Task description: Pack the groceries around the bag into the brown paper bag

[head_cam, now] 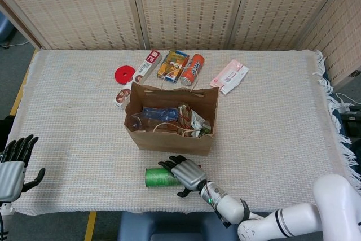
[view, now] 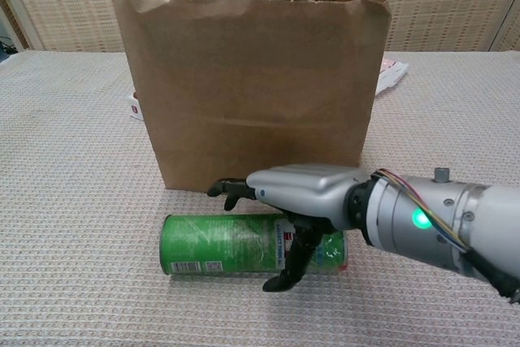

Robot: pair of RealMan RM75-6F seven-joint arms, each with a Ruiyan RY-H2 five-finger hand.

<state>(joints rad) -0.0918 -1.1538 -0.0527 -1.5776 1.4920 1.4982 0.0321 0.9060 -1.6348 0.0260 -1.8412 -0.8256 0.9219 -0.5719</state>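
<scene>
The right hand (view: 296,201) straddles the green can (view: 219,243), fingers (view: 286,270) apart (not clamped).

The right hand (view: 296,201) has a silver-grey shell, black fingers (view: 284,270), a green-lit silver wrist with coloured wires; the left hand (head_cam: 14,165) matches.

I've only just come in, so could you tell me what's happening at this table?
The robot is packing groceries into the brown paper bag, which already holds several items. Its right robot hand is draped over the green can lying on its side in front of the bag, thumb on the near side, fingers on the far side; a firm grip isn't clear yet. The left robot hand waits open at the table's edge. More groceries lie behind the bag.
</scene>
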